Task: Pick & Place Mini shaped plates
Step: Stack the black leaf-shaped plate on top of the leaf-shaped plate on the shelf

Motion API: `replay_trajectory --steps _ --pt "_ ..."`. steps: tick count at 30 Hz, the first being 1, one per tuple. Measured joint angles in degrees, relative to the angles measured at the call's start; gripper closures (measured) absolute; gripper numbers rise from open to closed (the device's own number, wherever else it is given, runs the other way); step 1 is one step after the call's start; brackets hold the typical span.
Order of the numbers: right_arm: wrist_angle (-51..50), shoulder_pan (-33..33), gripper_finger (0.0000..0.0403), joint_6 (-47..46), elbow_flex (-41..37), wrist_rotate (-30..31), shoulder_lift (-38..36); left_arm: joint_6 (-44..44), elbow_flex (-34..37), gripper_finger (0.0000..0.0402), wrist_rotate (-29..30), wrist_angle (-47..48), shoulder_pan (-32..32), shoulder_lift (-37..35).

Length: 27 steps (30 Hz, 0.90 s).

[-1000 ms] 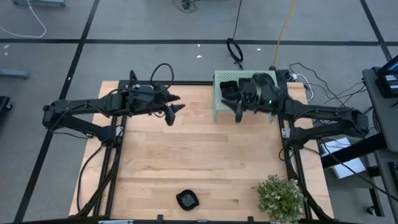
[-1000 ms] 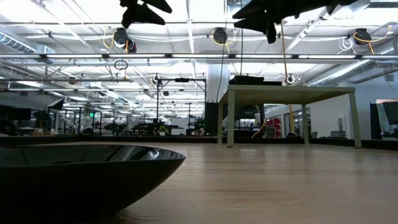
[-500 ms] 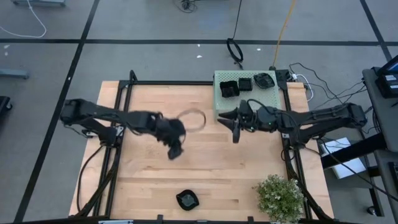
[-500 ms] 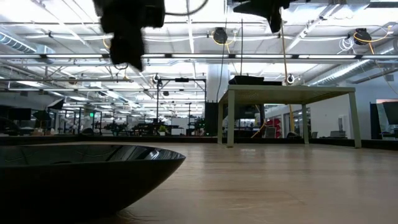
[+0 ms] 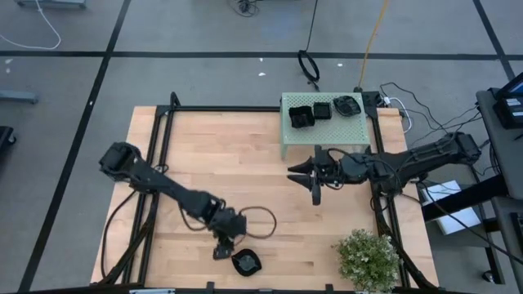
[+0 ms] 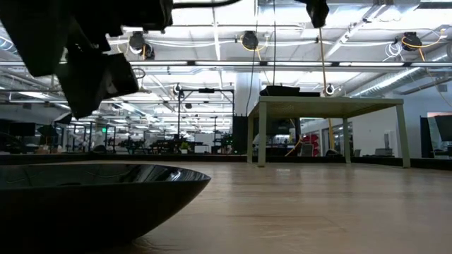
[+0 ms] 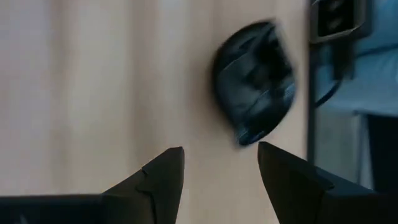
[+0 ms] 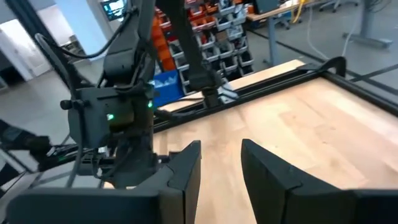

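Observation:
One glossy black mini plate point(image 5: 245, 262) rests on its underside near the table's near edge; it fills the low view's foreground point(image 6: 92, 197) and shows ahead of the fingers in the left wrist view point(image 7: 255, 84). My left gripper point(image 5: 222, 245) hovers open just left of it, above it in the low view point(image 6: 92, 70); its fingers point(image 7: 221, 163) stand short of the plate. Three more black plates point(image 5: 322, 110) lie on the pale green stand point(image 5: 327, 135). My right gripper point(image 5: 315, 175) is open and empty, in the air just near of the stand point(image 8: 221, 155).
A bushy green plant point(image 5: 368, 257) stands at the near right corner. The green stand point(image 6: 325, 106) occupies the far right of the table. Black frame rails point(image 5: 155, 180) run along both sides. Bare wood point(image 5: 245, 171) lies between the arms.
My left arm has swung from the far left part of the table toward the near edge and come down beside the lone plate. My right gripper has drawn back off the green stand toward the table's middle. The plates have kept still.

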<state>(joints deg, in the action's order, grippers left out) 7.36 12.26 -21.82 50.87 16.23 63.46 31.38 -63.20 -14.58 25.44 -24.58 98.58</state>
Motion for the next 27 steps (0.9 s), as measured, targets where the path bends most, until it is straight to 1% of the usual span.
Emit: replay_trajectory --steps 2,5,7,10,14,17,21,24,27 --pt "-0.3 0.9 0.0300 0.0 0.0 0.0 0.0 2.9 0.0 0.0192 0.8 -5.2 -2.0 1.8" --pt "-0.6 1.8 0.0300 0.1 0.0 0.0 0.0 5.1 0.0 0.0192 6.4 -10.2 -4.4 4.7" --pt "-0.9 2.3 0.0300 0.2 0.0 0.0 0.0 6.8 0.0 0.0192 10.7 -11.0 -5.6 6.7" --pt "-1.8 2.9 0.0300 0.2 0.0 0.0 0.0 10.8 0.0 0.0192 13.1 -10.8 -6.2 9.3" --pt "-3.0 2.9 0.0300 0.4 0.0 0.0 0.0 15.7 -0.1 0.0192 13.4 -12.5 -6.4 11.2" --pt "-3.2 2.9 0.0300 1.0 -0.1 0.0 0.0 17.2 -0.1 0.0192 13.4 -14.2 -6.4 11.5" --pt "-3.4 2.9 0.0300 1.7 -1.4 0.0 0.0 17.5 0.0 0.0192 13.0 -16.6 -6.4 11.6" --pt "-3.3 2.9 0.0300 1.7 -2.7 0.0 0.0 17.4 0.0 0.0193 11.2 -19.2 -6.8 11.6" --pt "-3.4 2.9 0.0300 0.8 -4.5 0.0 0.0 17.3 0.0 0.0206 10.4 -19.8 -7.2 11.6"
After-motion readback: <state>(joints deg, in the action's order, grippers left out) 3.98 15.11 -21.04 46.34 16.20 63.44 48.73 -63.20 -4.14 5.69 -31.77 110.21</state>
